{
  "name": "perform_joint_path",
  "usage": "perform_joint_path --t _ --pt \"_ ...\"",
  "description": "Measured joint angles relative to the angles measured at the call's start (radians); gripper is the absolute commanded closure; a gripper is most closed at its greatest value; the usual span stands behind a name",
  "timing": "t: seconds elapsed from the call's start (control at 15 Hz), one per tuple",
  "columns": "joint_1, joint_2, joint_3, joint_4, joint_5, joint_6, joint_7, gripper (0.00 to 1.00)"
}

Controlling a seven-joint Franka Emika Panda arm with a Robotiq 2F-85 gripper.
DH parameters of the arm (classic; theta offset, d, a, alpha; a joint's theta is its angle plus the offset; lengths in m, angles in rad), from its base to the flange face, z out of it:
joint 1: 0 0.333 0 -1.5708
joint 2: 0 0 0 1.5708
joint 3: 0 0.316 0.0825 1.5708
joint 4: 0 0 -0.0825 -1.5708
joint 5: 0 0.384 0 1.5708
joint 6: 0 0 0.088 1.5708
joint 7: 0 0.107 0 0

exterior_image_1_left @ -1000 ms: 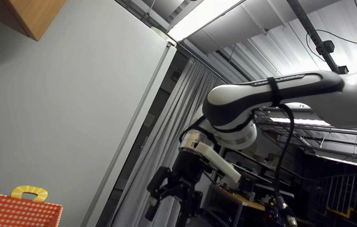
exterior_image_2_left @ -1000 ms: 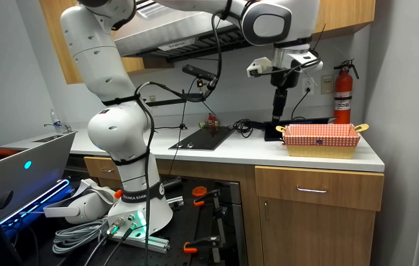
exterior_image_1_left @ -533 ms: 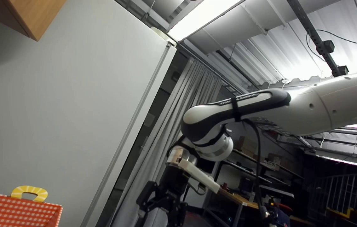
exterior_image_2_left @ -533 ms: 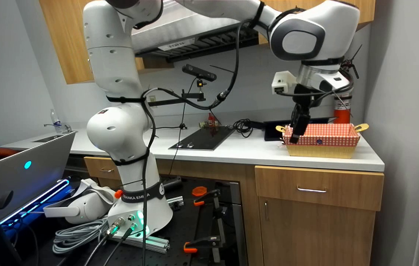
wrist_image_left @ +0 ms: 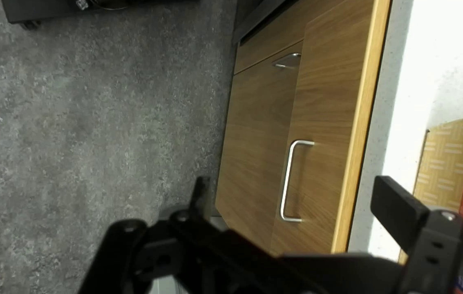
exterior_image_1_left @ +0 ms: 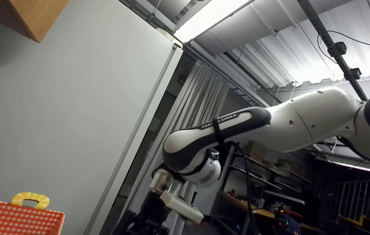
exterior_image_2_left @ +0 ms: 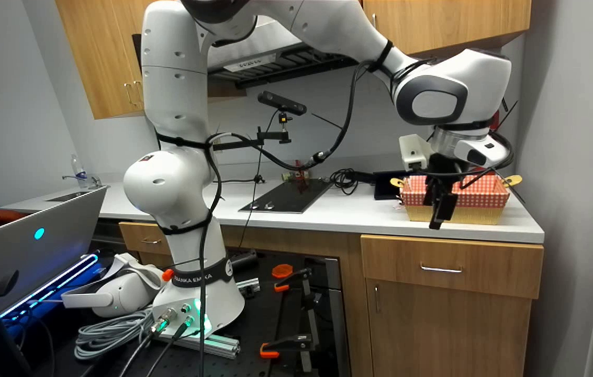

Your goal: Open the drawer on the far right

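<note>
Wrist view, lower part: gripper point(wrist_image_left: 292, 190), jaws well apart; handle point(wrist_image_left: 287, 179), right of centre, long axis steep in frame, across their spread. Drawer point(exterior_image_2_left: 401, 259) closed, lower right in an exterior view, below the gripper, not touching. Judgement: descend, then clamp handle.

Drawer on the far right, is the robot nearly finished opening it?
Not nearly. Done: the gripper is open, ready to grab. In hand, it seems: lining up with the silver handle, which appears between the spread fingers in the wrist view, though an exterior view shows the gripper above it, not touching. Left: gripping the handle and pulling, because the drawer is shut.
</note>
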Motion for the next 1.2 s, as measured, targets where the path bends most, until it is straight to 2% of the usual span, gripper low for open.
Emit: perform_joint_path --t 0.13,0.73,1.2 --pt "0.004 0.025 0.015 -0.006 0.001 0.05 -0.005 0.0" --pt "0.003 0.044 0.01 -0.009 -0.004 0.06 -0.003 0.0" --pt "-0.002 0.126 0.011 -0.051 -0.015 0.235 -0.031 0.0"
